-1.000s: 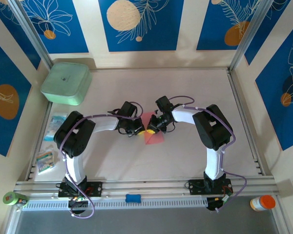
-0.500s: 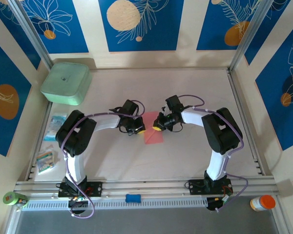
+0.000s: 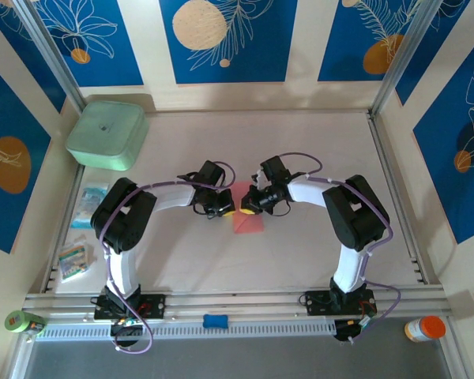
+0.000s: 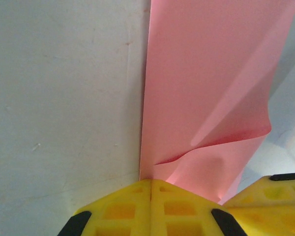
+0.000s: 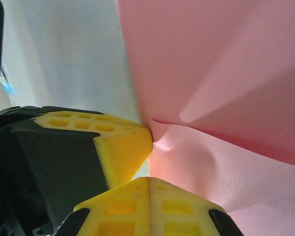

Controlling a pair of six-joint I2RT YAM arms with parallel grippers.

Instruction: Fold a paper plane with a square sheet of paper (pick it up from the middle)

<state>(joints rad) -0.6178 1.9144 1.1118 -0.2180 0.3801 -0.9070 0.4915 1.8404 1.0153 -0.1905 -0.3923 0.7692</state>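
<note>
The closed right gripper (image 3: 247, 210) is returned beside the closed left gripper (image 3: 225, 212) onto the thin, partly folded pink-red square sheet of paper (image 3: 251, 223), suggesting crease-pressing with nothing visibly clamped.

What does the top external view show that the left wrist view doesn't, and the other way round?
Top view: the green box, the packets at the left, the whole left arm and right arm. Left wrist view: a diagonal crease and a raised buckle in the pink paper close to the shut left jaws. Both: that paper on the pale table, both arms' yellow jaws meeting at it.
</note>
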